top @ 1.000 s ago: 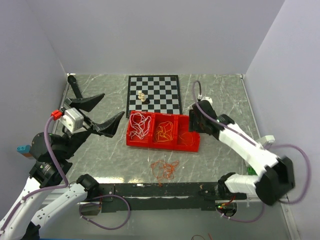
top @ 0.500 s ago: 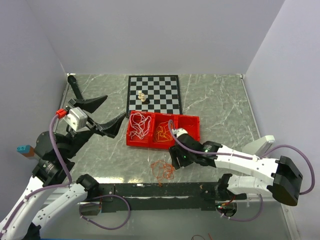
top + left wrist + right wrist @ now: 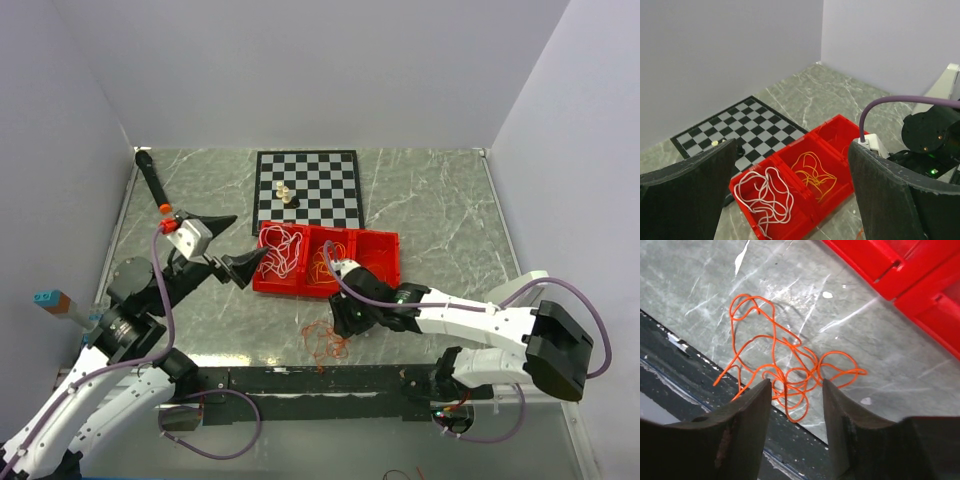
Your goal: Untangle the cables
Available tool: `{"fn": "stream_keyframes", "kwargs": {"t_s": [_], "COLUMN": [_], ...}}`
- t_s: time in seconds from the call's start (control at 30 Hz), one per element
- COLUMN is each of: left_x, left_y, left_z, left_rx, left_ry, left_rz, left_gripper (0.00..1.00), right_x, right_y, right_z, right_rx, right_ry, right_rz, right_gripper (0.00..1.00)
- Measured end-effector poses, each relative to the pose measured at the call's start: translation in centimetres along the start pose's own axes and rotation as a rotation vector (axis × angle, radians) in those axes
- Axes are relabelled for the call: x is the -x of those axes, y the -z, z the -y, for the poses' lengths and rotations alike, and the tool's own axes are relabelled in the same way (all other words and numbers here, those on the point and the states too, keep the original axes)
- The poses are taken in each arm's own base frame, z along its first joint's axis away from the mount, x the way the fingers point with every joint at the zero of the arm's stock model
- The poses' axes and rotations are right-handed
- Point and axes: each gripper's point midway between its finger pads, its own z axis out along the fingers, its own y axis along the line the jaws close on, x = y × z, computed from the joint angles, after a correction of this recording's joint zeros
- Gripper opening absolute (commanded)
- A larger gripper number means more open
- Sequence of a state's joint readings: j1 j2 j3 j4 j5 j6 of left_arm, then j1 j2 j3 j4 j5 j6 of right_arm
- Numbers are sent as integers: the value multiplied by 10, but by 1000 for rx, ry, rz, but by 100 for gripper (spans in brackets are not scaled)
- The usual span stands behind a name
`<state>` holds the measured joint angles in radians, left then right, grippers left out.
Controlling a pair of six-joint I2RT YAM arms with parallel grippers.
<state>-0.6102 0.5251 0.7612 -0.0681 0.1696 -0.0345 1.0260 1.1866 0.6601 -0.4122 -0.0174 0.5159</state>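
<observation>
Where a second ago the right claw hung over the right end of the tray, it has now swung down to the near side of the desk and sits over the red-orange cable, which lies in a loose tangle just in front of the tray. Meanwhile the left claw has drifted closer to the tray's left end. I judge that the one cable left outside is about to be picked up, since the white cable and the yellow-orange cable each lie in a compartment of their own. The right claw is roughly half open and narrowing, its fingers set either side of the densest loops. Nothing is pinched yet, and I cannot tell whether the tips touch the cord. The left claw is spread wide, holds nothing and hovers beside the white cable's compartment
</observation>
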Motion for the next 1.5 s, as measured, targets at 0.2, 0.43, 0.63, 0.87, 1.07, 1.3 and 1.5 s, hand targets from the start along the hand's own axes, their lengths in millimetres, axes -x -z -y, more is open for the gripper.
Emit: {"fn": "stream_keyframes", "kwargs": {"t_s": [0.2, 0.43, 0.63, 0.87, 1.07, 1.3, 1.5], "left_x": [-27, -41, -67, -106, -98, -100, -96], "left_y": [0, -2, -9, -8, -9, -6, -3], "left_z": [1, 1, 9, 43, 71, 81, 79], "left_rx": [-9, -9, -52, -240, -414, -484, -491], "left_ry": [15, 24, 68, 140, 166, 124, 52], "left_rz": [-57, -92, -162, -260, -232, -225, -196], "left_gripper": [97, 97, 97, 97, 97, 97, 96], "right_x": [-6, 9, 81, 123, 143, 186, 203], "right_y": [-7, 15, 104, 186, 220, 256, 252], "right_z": [-4, -9, -41, -60, -62, -22, 27], "right_rx": [22, 31, 143, 228, 212, -9, -181], "right_ry": [-3, 10, 29, 54, 82, -3, -89], "right_rz": [-28, 16, 306, 514, 588, 744, 762], "right_gripper": [0, 0, 0, 0, 0, 0, 0]}}
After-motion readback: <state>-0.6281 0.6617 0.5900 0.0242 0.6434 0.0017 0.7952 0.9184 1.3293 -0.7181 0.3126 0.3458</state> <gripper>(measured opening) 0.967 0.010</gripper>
